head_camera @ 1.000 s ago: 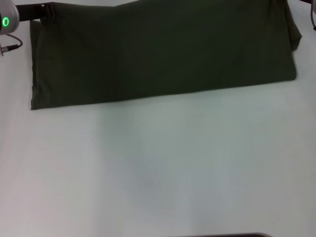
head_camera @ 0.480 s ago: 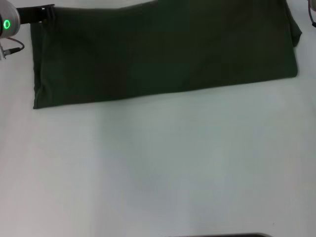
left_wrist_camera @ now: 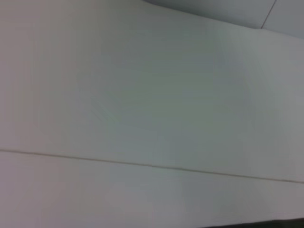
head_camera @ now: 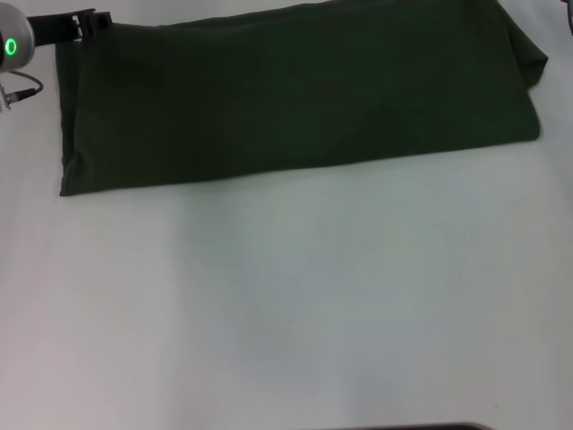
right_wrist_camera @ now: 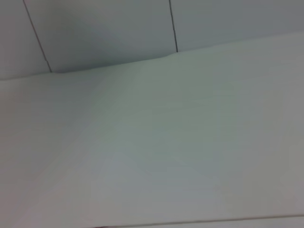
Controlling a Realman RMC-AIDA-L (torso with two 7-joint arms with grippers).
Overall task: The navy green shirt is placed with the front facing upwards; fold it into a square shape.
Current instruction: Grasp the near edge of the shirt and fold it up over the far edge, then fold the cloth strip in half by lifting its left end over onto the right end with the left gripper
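Note:
The navy green shirt [head_camera: 295, 94] lies as a long, plain dark band across the far part of the white table, with no lettering showing. Its near edge runs from the left corner [head_camera: 63, 190] to the right end [head_camera: 535, 134], where the cloth bunches in a fold. My left gripper [head_camera: 94, 20] is at the shirt's far left corner, its silver wrist with a green light [head_camera: 11, 47] beside it. The left wrist view shows a dark sliver of the shirt; neither wrist view shows any gripper. My right gripper is out of view.
Bare white table [head_camera: 286, 305] stretches from the shirt to the near edge, where a dark strip [head_camera: 403, 426] shows. The left wrist view shows white table surface [left_wrist_camera: 142, 95]. In the right wrist view the table [right_wrist_camera: 166, 142] meets grey tiles [right_wrist_camera: 104, 33].
The shirt's far edge has come down into view along the top. My left gripper has shifted slightly right at the corner. The cable at the right edge has nearly left the picture.

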